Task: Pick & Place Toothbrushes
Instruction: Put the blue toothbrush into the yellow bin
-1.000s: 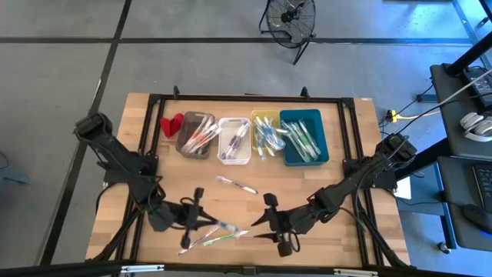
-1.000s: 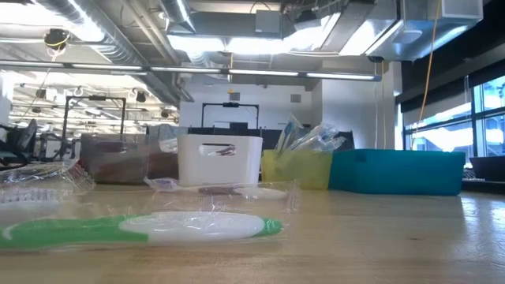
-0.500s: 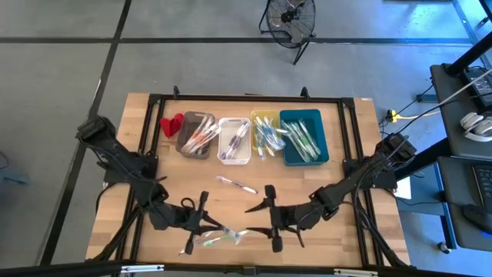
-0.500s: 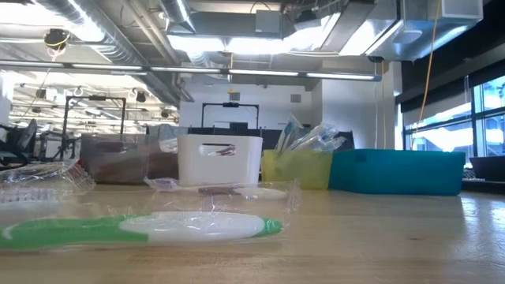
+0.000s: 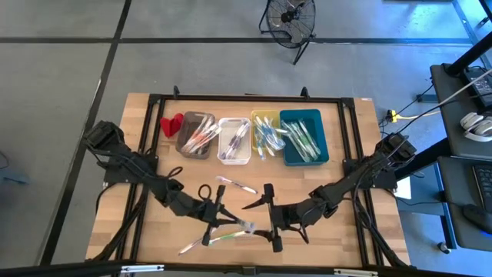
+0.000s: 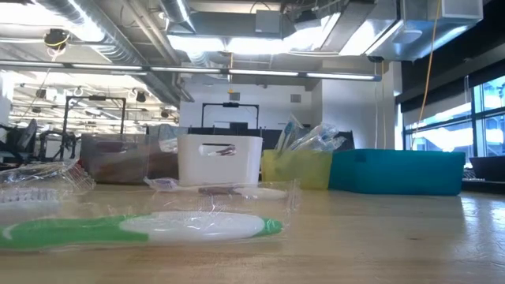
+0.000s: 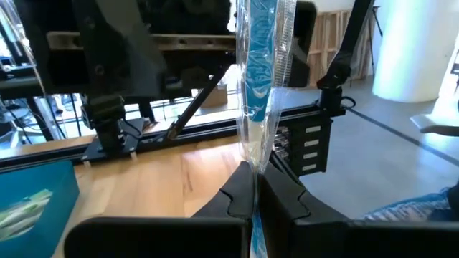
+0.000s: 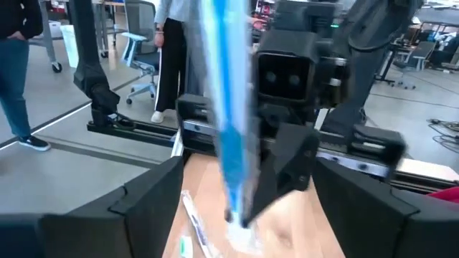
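Low in the frame, the left tool (image 5: pixel 224 223) pinches a blue toothbrush (image 7: pixel 259 86); the right tool (image 5: pixel 267 218) gapes wide, so a slack wrapper could slip free.

**An open-plan robotics lab**

I'm working in a big industrial hall: exposed ducts (image 6: pixel 118 47) and strip lights (image 6: pixel 237 43) overhead, grey concrete floor (image 5: pixel 61 92), a floor fan (image 5: pixel 290 19), office chairs (image 8: pixel 140 54), other black-framed rigs (image 6: pixel 230 117) behind my wooden table (image 5: pixel 346 161), and people standing (image 8: pixel 16 64) nearby.
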Motion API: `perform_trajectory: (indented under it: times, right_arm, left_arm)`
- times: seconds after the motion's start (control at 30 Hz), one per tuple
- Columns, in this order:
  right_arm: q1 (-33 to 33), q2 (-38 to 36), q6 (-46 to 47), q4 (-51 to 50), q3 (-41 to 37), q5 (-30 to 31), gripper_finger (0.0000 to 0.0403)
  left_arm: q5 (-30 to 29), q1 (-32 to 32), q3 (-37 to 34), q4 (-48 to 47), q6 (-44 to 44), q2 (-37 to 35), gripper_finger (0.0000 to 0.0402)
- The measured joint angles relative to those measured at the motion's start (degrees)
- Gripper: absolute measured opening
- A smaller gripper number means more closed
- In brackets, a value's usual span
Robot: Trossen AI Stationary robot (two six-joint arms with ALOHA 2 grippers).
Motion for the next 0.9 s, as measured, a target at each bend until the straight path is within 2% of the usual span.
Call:
perform_trajectory:
  times: [0.2, 0.4, 0.6, 0.77, 0.9]
  right_arm:
    - [-0.5, 0.0, -0.2, 0.1, 0.0, 0.0, 0.031]
    - [-1.0, 0.0, -0.1, 0.1, 0.0, -1.2, 0.0273]
    - [-2.3, 0.0, -0.1, 0.1, 0.0, -5.5, 0.0211]
    - [-3.3, 0.1, -0.1, 0.1, 0.0, -6.2, 0.0145]
    - [-3.8, 0.1, -0.1, 0.1, 0.0, -9.4, 0.0084]
  left_arm:
    - [2.6, 2.3, 0.0, 0.4, -0.3, 0.0, 0.0004]
    - [3.9, 2.7, 0.0, 0.3, -0.4, 0.0, 0.0004]
    - [3.9, 2.7, 0.0, 0.1, -0.5, 0.0, 0.0004]
    - [3.9, 2.7, 0.0, -0.1, -0.5, 0.0, 0.0004]
    - [3.8, 2.7, 0.0, -0.1, -0.4, 0.0, 0.0004]
